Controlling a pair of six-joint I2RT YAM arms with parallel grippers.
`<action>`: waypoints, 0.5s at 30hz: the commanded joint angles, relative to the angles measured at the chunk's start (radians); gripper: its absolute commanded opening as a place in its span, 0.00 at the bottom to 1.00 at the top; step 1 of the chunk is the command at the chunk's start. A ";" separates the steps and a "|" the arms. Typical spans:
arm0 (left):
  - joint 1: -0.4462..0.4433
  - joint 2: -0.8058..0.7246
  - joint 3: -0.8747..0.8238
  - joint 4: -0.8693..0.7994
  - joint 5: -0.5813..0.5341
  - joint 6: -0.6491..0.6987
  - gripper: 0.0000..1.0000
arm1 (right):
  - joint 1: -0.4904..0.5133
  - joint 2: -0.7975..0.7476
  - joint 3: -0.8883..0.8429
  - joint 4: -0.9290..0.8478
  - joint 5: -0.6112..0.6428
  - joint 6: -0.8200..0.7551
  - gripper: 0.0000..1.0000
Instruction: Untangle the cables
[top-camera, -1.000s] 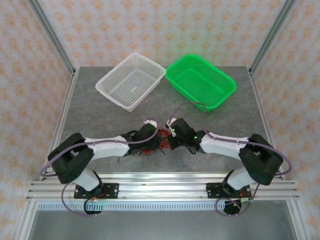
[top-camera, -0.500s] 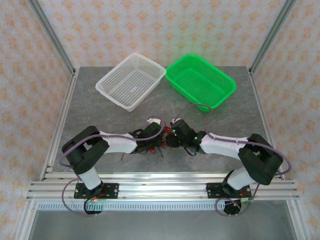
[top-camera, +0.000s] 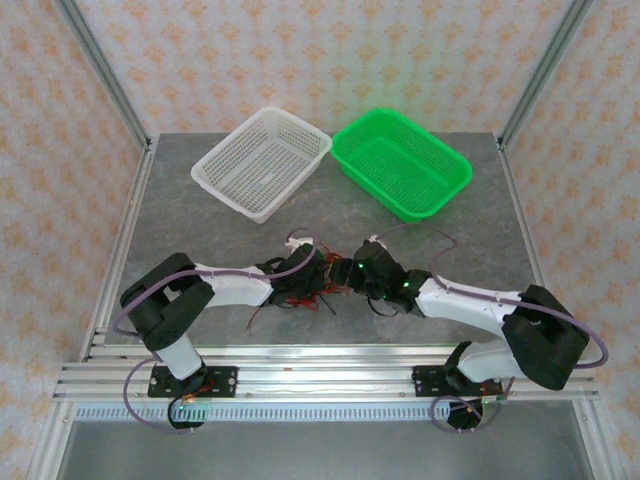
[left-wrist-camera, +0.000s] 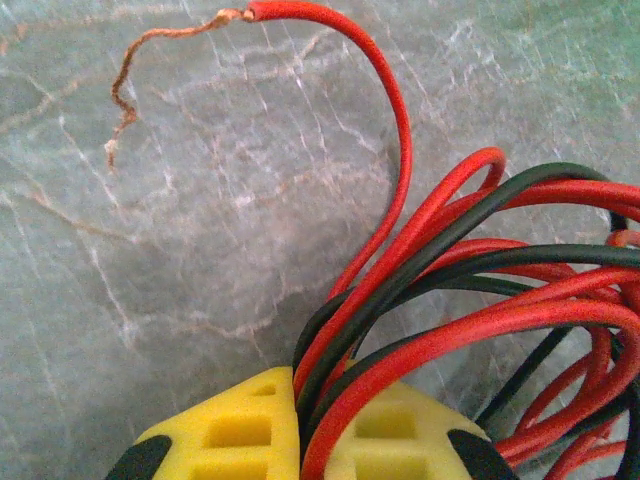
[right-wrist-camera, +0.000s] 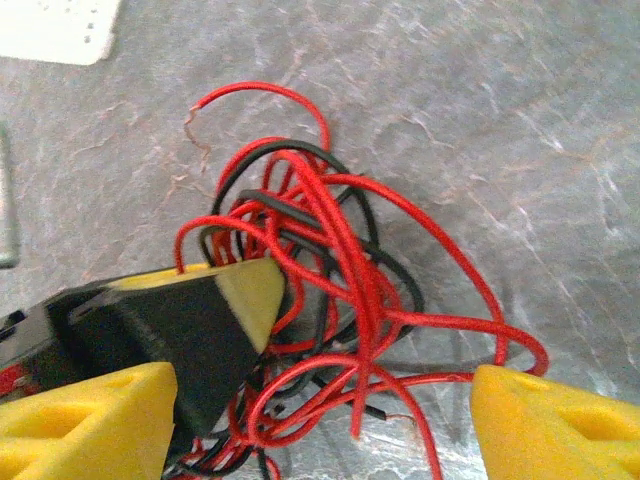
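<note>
Surface: grey stone-patterned table (top-camera: 200, 230), with patterned wall panels around it and metal posts at the corners.
Near edge: aluminium rail (top-camera: 320, 375) carries both arm bases; the work sits just beyond it, mid-table.
Cables: red and black cables (right-wrist-camera: 330, 250) lie in one knotted clump on the table between the two wrists. One red strand arcs free and ends in frayed bare copper (left-wrist-camera: 125, 95).
Left gripper (left-wrist-camera: 300, 425): fingers pinched tight on a bundle of several red and black strands at once.
Right gripper (right-wrist-camera: 320, 415): fingers spread wide, one on each side of the clump, holding nothing.
Risk 1: the left grip takes many strands together, so pulling apart would likely tighten the knot rather than free a single wire.
Risk 2: the right fingers may close on crossing loops, or on the left finger seen just beside them.
Risk 3: the clump lies near the rail, so a pull toward the bases could drag wire off the edge.
Room: bare table to either side and ahead.
Far: white basket (top-camera: 227, 195) and green basket (top-camera: 380, 190) sit side by side, well apart from the clump.
</note>
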 joint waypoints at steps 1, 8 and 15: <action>-0.006 -0.050 -0.007 -0.029 0.049 -0.067 0.00 | 0.001 0.023 -0.012 0.052 0.022 0.093 0.75; -0.005 -0.073 -0.032 0.026 0.087 -0.117 0.00 | 0.015 0.117 -0.025 0.145 -0.028 0.153 0.72; -0.006 -0.112 -0.074 0.084 0.115 -0.157 0.00 | 0.039 0.177 -0.007 0.162 -0.014 0.171 0.55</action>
